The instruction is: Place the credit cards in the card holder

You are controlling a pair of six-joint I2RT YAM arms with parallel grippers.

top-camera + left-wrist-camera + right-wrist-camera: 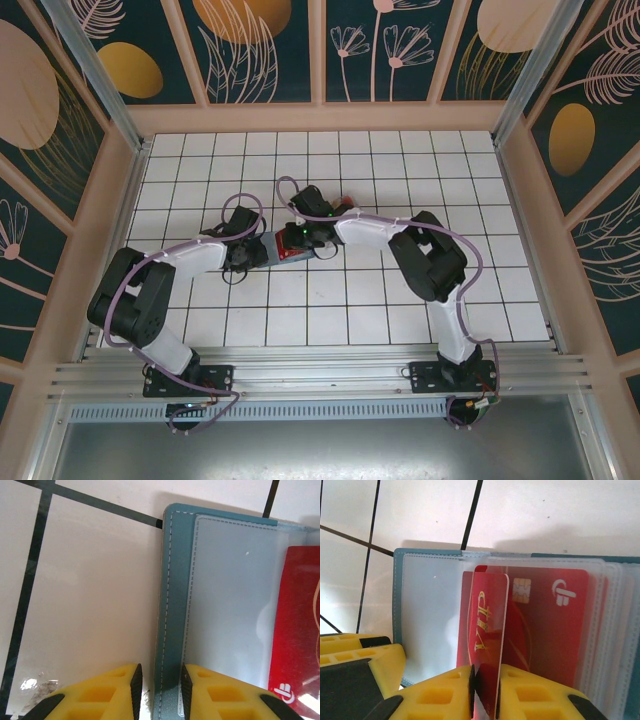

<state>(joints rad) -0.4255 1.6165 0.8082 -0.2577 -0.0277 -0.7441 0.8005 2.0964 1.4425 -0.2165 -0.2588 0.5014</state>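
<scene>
Card holder (422, 630) is laid open mid-table (400, 180), one sleeved card (555, 630) inside. A red credit card (490, 625) is pinched upright by the right gripper (485, 692) over the sleeves. The teal edge is straddled by the left gripper (161, 692); clamping cannot be told. Insertion judged in hand: the card's edge must be aligned with a sleeve mouth.

Entry: my right gripper (485, 692), fingers pinched on a red VIP card (490, 625), which stands on edge over the open teal card holder (398, 605). In the holder's clear sleeve: second red card (555, 630), chip showing. Beyond the holder: white tiled table (545, 510).
</scene>
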